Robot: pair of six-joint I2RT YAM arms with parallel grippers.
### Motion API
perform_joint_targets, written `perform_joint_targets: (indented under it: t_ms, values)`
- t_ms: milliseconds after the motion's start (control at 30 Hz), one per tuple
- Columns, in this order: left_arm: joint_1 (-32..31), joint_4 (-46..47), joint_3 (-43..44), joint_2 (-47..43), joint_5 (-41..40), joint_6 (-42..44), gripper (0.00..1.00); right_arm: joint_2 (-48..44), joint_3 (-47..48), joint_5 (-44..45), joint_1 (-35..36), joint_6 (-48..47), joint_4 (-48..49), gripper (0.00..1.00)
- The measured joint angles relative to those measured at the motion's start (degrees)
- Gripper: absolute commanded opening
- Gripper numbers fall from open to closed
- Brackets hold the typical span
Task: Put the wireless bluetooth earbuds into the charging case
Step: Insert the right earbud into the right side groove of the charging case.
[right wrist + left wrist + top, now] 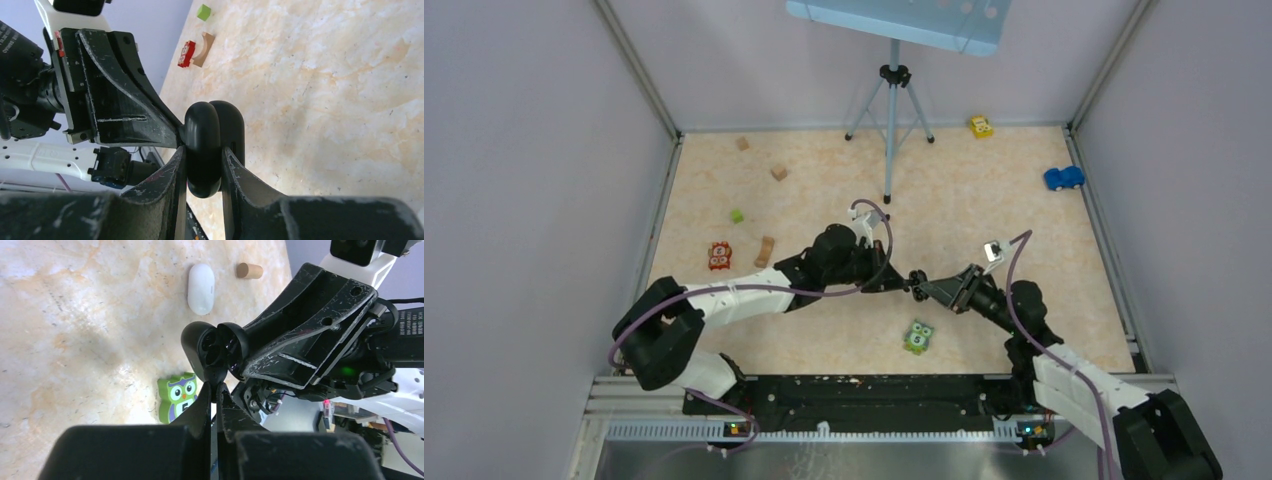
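Note:
The black charging case (916,282) hangs above the table's middle, where both arms meet. My right gripper (204,156) is shut on it, one finger on each flat side. In the left wrist view the case (212,347) stands open, its dark recesses facing the camera. I cannot tell whether earbuds lie in them, and a loose black earbud shows by the tripod's front foot. My left gripper (218,389) is shut, its tips touching the case's lower rim. A white charging case (201,287) lies closed on the table beyond.
A green owl block (918,336) lies just below the grippers. A red owl block (720,255), wooden arch (765,250), green cube (737,215) and wooden cube (778,172) sit left. A tripod (891,120), yellow car (980,126) and blue car (1063,178) stand at the back.

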Motion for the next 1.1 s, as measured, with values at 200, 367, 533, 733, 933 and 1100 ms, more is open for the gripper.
perform_joint_targets:
  t_ms: [200, 367, 533, 733, 933, 1100]
  values:
    - [-0.09, -1.64, 0.00, -1.70, -2.21, 1.18, 0.00, -0.63, 0.00, 0.28, 0.00, 0.22, -2.27, 0.06]
    - [-2.21, -0.35, -0.83, -2.08, -4.76, 0.31, 0.00, -0.90, 0.00, 2.45, 0.00, 1.97, -2.69, 0.06]
    - [-4.68, 5.95, -7.10, -2.08, -8.52, -4.04, 0.00, -1.70, 0.00, 6.32, 0.31, 5.01, -3.89, 0.06]
    - [-4.83, 10.97, -8.44, -2.05, -10.34, -6.80, 0.00, -2.89, 0.00, 7.74, 0.61, 6.60, -4.83, 0.06]
    - [-5.79, 17.73, -8.66, -0.63, -10.97, -9.81, 0.00, -3.52, 0.00, 8.33, 0.61, 7.72, -4.90, 0.05]
    - [-7.17, 19.04, -8.66, 1.92, -12.00, -11.82, 0.00, -3.54, 0.00, 8.39, 0.63, 8.13, -4.96, 0.06]
